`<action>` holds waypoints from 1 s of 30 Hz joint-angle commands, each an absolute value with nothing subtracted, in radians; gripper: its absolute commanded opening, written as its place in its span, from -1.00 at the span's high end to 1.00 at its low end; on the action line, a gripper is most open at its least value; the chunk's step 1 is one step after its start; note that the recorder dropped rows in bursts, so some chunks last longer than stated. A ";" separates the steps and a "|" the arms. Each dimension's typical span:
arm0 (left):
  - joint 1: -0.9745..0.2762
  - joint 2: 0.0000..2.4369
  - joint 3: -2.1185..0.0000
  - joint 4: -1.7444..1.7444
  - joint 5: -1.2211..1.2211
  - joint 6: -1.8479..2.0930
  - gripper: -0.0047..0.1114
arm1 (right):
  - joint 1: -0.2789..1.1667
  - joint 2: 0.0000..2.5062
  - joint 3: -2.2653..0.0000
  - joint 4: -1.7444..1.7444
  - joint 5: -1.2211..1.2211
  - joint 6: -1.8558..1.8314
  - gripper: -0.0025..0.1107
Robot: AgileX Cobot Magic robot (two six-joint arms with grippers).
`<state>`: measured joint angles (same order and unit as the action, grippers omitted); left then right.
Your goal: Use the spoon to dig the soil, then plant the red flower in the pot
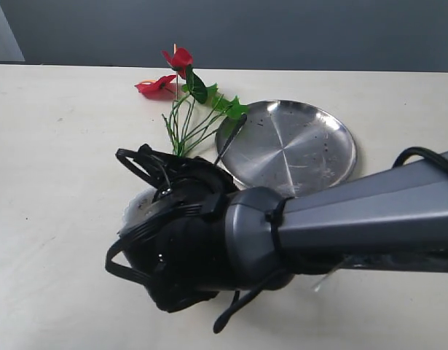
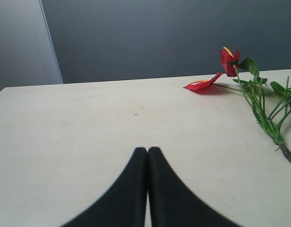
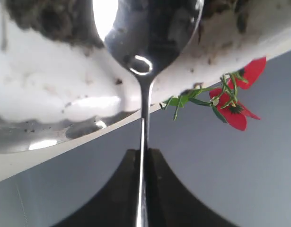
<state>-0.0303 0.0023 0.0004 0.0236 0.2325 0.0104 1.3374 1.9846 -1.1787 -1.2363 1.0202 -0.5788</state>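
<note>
My right gripper [image 3: 144, 151] is shut on the thin handle of the silver spoon [image 3: 150, 33]. The spoon's bowl lies inside the white pot [image 3: 65, 94], against dark crumbly soil [image 3: 46, 21]. In the exterior view the right arm's wrist [image 1: 187, 248] reaches across the middle and covers the pot [image 1: 136, 207], so only a pale sliver shows. The red flower [image 1: 178, 60] lies flat on the table behind, its stems [image 1: 191, 127] running toward the pot. My left gripper [image 2: 147, 149] is shut on nothing, high over bare table, with the flower [image 2: 229, 60] well off to one side.
A round steel plate [image 1: 311, 131] with soil specks lies at the back right, and the flower's green leaves reach over its rim. A grey wall [image 1: 282, 29] stands behind the table's far edge. The right arm's grey link [image 1: 369, 219] crosses the front right.
</note>
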 commanded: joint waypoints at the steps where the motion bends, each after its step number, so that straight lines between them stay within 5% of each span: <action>1: -0.032 0.000 0.000 0.024 0.232 0.009 0.91 | 1.314 1.971 -1.182 -1.252 1.069 -0.583 0.96; 19: -0.032 0.000 0.000 0.024 0.232 0.009 0.91 | 1.302 1.898 -1.182 -1.290 1.033 -0.356 0.96; 30: -0.032 0.000 0.000 0.024 0.232 0.009 0.91 | 1.019 1.755 -1.182 -0.934 0.937 -0.116 0.96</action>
